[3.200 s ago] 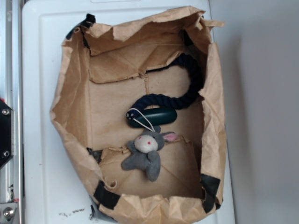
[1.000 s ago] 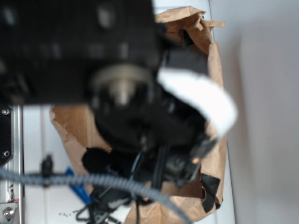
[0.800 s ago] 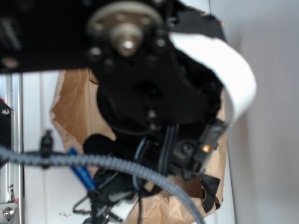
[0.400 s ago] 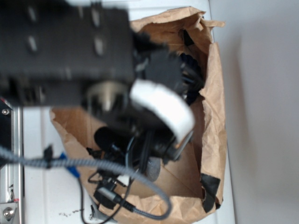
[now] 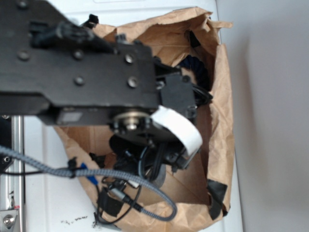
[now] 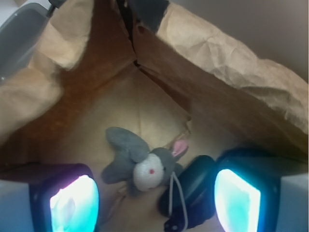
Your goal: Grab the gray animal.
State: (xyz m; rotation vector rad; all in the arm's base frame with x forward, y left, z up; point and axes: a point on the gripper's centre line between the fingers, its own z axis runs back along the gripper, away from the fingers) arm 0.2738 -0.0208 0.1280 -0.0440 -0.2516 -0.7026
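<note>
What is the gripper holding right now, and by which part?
Nothing. The gripper is open, with the gray animal lying loose on the bag floor below its fingers.

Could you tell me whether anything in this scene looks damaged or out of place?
The brown paper bag lining the bin is heavily crumpled, with ragged, torn-looking edges along its rim. Inside, the gray animal lies sprawled on the bottom, pressed against the dark green toy, with the animal's white cord looping over that toy. The gripper is open above them.
</note>
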